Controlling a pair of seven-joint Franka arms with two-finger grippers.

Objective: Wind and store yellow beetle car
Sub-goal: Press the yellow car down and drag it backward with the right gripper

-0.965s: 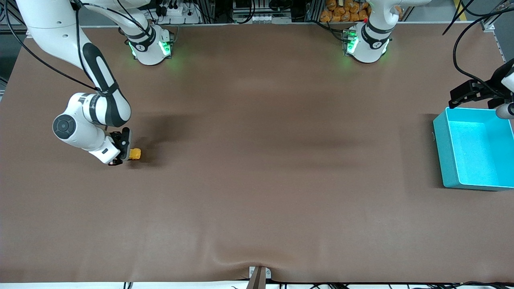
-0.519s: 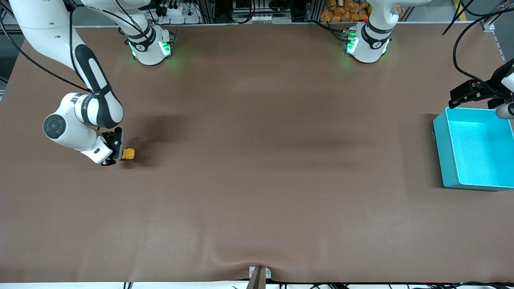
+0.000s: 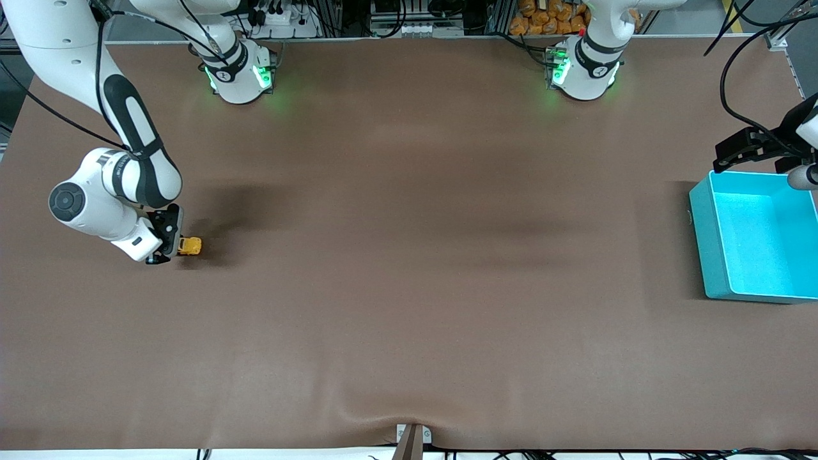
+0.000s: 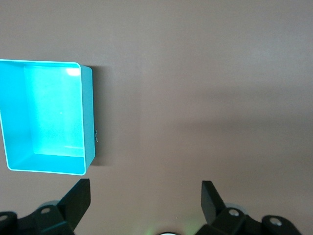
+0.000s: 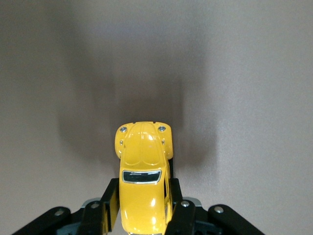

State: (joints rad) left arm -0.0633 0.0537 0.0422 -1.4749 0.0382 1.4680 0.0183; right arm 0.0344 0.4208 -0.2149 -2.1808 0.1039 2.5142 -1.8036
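Right tool [image 3: 174,246]: we see it low at the right arm's end of the desk, its fingers [image 5: 110,203] pressed against both flanks of the yellow beetle car [image 3: 190,246], so it is holding the car.
Yellow beetle car: in the right wrist view [image 5: 143,174] we look down on its rounded hood and dark windscreen; the nose sticks out past the fingertips, the rear sits between them. We see it low over the brown surface with its shadow just beside it; we cannot tell whether its wheels touch the desk.
Right arm: we see it come down from its base at the top of the front view, bend at the elbow and reach the car from the desk's edge side.
Left tool [image 4: 145,195]: we see its two dark fingers [image 4: 78,198] spread wide with nothing between them, up in the air beside the bin's wall nearest the robots' bases; this arm waits.
Teal bin [image 3: 703,239]: we find it at the left arm's end of the desk, well apart from the car; in the left wrist view [image 4: 87,117] its bright inside holds nothing that we can make out.
Desk [image 3: 409,268]: we see a brown cover, with a soft wrinkle at the edge nearest the front camera.
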